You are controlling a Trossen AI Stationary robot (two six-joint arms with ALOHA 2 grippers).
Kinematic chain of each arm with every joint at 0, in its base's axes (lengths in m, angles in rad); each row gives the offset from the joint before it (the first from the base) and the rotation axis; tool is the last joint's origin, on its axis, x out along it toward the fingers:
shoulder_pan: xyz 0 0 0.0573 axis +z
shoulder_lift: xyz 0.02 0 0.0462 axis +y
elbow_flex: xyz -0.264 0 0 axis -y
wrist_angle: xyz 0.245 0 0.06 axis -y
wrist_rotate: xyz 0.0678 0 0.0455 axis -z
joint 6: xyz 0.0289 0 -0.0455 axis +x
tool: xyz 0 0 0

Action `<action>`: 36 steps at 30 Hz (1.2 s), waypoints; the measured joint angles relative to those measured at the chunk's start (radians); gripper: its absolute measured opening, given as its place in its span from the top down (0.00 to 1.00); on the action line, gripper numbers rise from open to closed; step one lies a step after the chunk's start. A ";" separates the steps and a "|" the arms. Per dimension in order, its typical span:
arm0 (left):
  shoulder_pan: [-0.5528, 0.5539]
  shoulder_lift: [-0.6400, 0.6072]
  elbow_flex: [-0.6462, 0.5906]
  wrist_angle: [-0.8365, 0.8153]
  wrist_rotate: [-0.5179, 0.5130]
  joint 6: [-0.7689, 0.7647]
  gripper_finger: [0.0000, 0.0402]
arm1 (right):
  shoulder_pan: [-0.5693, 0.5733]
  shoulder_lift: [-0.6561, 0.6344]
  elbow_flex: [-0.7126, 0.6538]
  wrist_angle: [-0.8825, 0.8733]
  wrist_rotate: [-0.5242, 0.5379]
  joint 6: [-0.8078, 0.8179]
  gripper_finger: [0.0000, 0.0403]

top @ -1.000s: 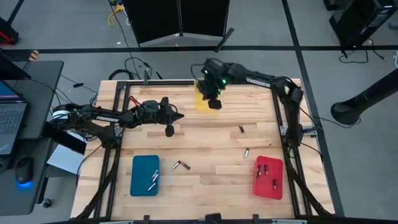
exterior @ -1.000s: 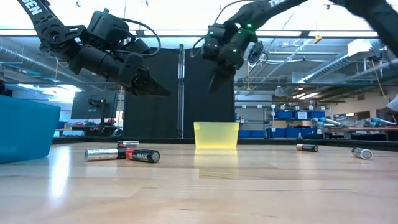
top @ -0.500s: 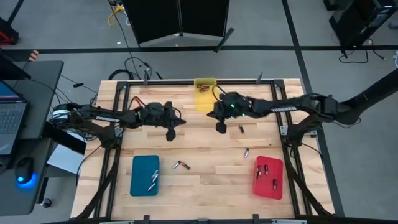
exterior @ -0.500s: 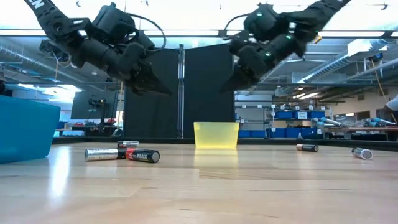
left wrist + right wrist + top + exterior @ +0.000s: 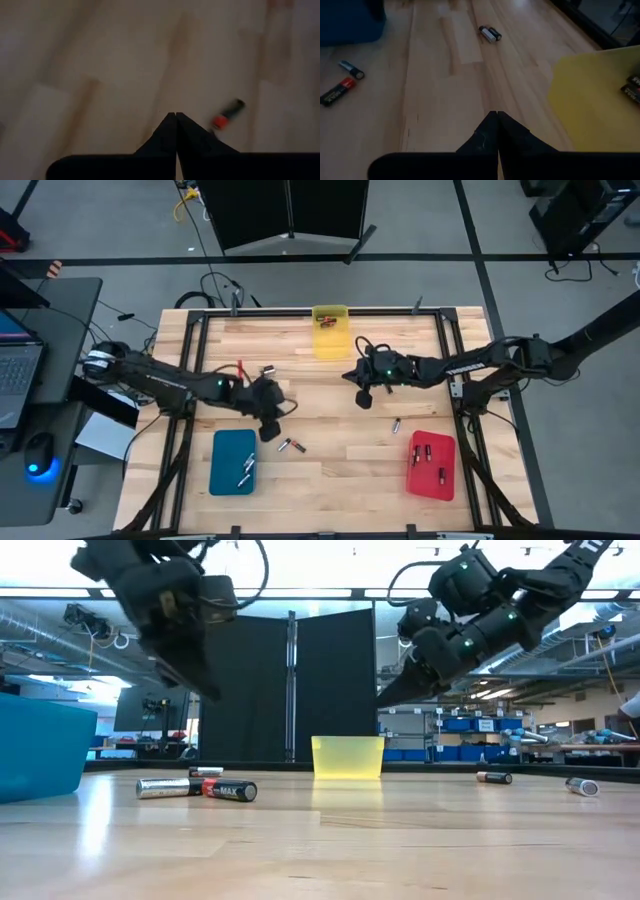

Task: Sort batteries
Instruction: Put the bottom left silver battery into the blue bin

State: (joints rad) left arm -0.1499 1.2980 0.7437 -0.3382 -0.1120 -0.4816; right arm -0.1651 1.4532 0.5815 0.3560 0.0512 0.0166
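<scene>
Both grippers are shut and hold nothing. My left gripper (image 5: pixel 268 430) (image 5: pixel 176 116) hangs above the table just left of a pair of loose batteries (image 5: pixel 291 446), one silvery (image 5: pixel 165 787) and one dark with red (image 5: pixel 230 790); the left wrist view shows the dark and red cell (image 5: pixel 227 114) lying on the wood. My right gripper (image 5: pixel 363 398) (image 5: pixel 496 114) hovers over the table's middle, near side of the yellow tray (image 5: pixel 331 330). Another battery (image 5: pixel 397 423) lies on the wood to its near right.
A teal tray (image 5: pixel 233 462) with silvery cells sits near left, a red tray (image 5: pixel 432 465) with dark cells near right, and the yellow tray (image 5: pixel 600 95) at the far edge holds cells too. Two loose batteries (image 5: pixel 495 777) (image 5: pixel 582 786) lie right of centre.
My right gripper has swung from above the yellow tray toward the near edge and down, to over the table's middle. My left gripper has moved toward the near edge and down toward the battery pair, tipping its fingers more steeply downward. No battery has moved.
</scene>
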 joint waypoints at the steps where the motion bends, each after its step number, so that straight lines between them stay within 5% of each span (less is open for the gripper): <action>1: -0.023 0.000 0.000 -0.010 0.000 -0.041 0.98 | 0.006 0.000 -0.002 0.001 0.004 0.000 0.98; 10: -0.147 0.007 0.000 -0.035 -0.046 -0.278 0.81 | 0.048 0.000 -0.002 0.017 0.035 -0.007 0.98; 19: -0.184 0.139 0.028 0.054 0.007 -0.340 0.60 | 0.052 0.000 -0.002 0.011 0.035 -0.012 0.98; 36: -0.215 0.377 0.281 -0.232 0.020 -0.367 0.57 | 0.112 0.000 -0.002 0.000 0.056 -0.017 0.98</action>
State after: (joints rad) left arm -0.3649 1.6747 1.0244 -0.5706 -0.0920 -0.8485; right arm -0.0528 1.4532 0.5797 0.3565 0.1072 -0.0002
